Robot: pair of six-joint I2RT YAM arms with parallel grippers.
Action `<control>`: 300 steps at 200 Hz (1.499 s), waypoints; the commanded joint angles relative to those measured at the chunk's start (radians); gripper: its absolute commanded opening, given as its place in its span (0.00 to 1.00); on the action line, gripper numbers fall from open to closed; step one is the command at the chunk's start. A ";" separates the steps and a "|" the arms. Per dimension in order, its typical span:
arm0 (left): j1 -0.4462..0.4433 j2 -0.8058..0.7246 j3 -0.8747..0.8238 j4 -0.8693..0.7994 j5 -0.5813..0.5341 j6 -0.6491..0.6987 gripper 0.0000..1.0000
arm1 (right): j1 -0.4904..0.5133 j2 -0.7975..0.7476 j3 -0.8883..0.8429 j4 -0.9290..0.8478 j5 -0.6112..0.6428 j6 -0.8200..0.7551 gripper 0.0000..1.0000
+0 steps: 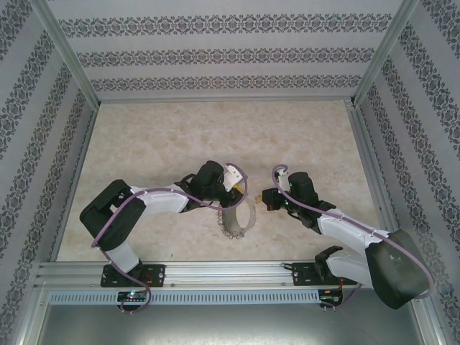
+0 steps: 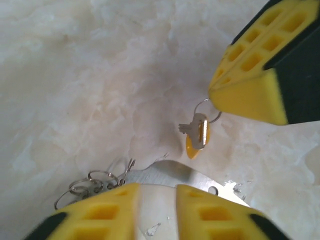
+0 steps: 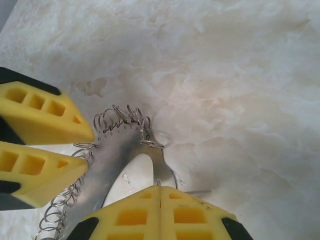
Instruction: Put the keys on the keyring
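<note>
Right gripper (image 3: 160, 189) has its 2 jaws pressed together, pinching the small wire loop of the key (image 2: 199, 131). The key dangles free just beside the keyring (image 3: 107, 155). Left gripper (image 2: 157, 186) hovers above the keyring's rim, jaws slightly apart, with nothing between them.

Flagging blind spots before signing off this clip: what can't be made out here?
Top view: the key is too small for detail.
Left wrist view: the whole of the keyring; the bottom edge cuts off the rest.
Right wrist view: where the right pincer pinches the key; the pincer itself covers that.
</note>
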 commanded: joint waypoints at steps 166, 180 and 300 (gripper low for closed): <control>0.078 0.227 0.405 -0.542 0.220 0.046 0.38 | -0.018 -0.017 -0.034 -0.007 0.001 0.010 0.00; 0.078 0.218 0.384 -0.495 0.181 0.033 0.37 | -0.017 -0.017 -0.035 -0.006 0.002 0.010 0.00; 0.077 0.254 0.372 -0.423 0.153 0.018 0.33 | -0.021 -0.022 -0.035 -0.011 0.002 0.009 0.00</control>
